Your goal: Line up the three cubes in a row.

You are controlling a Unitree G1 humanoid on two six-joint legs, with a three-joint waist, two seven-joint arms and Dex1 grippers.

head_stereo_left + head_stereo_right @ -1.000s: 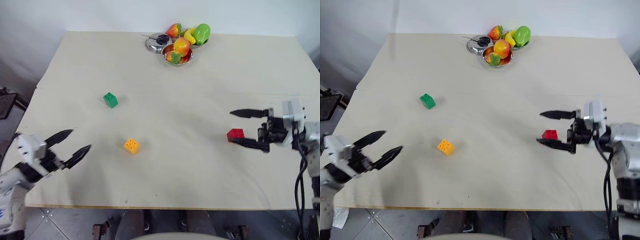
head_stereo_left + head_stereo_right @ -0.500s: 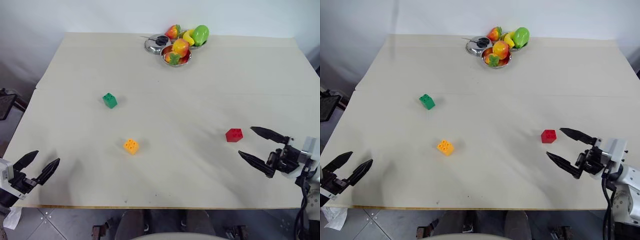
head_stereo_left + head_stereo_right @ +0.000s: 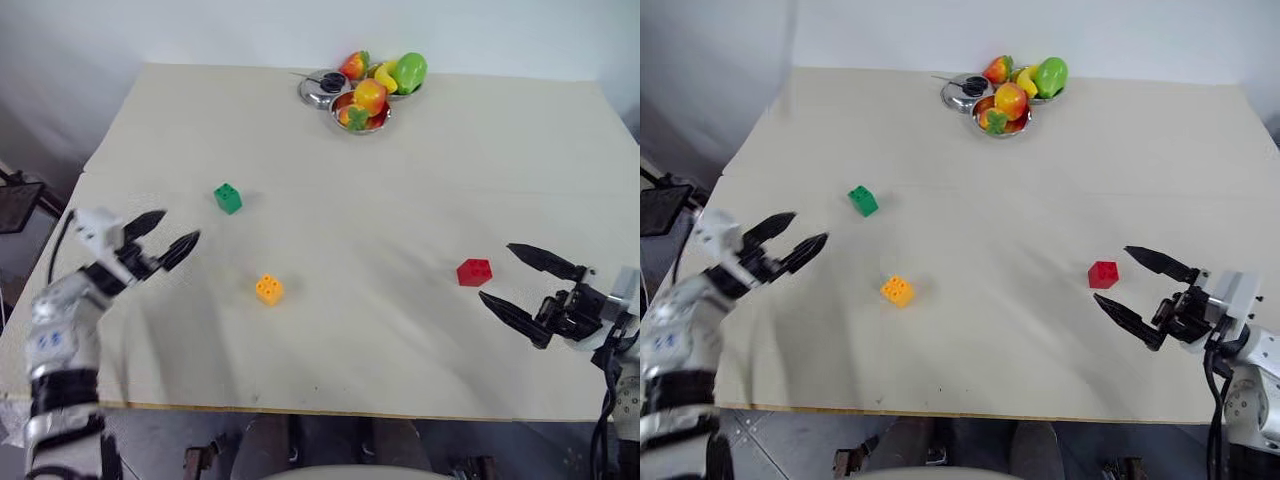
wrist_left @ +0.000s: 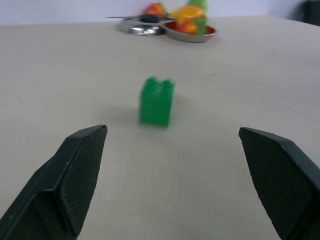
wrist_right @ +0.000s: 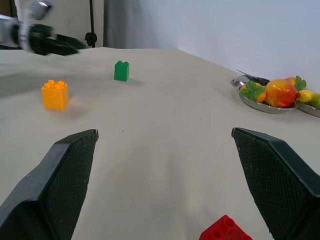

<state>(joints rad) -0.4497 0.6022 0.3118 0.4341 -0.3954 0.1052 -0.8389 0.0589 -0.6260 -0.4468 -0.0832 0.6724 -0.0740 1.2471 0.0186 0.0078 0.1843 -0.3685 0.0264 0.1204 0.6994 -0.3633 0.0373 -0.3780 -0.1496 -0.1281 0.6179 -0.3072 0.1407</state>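
I'm seeing left gripper (image 3: 170, 235) gaping wide, aiming at green brick (image 3: 228, 198); right gripper (image 3: 528, 283) gaping too, sitting just beside red brick (image 3: 473, 272); orange brick (image 3: 269, 289) lying between them on table (image 3: 420, 170); nothing gripped.

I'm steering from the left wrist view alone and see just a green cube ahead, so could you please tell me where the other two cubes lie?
Observer: The yellow-orange cube sits nearer the table's front edge than the green cube, slightly towards the robot's right.
Operator: And the red one?
Observer: The red cube lies far over on the robot's right, just ahead of the right gripper.
Operator: Is that gripper holding it?
Observer: No, its jaws are open and clear of it.
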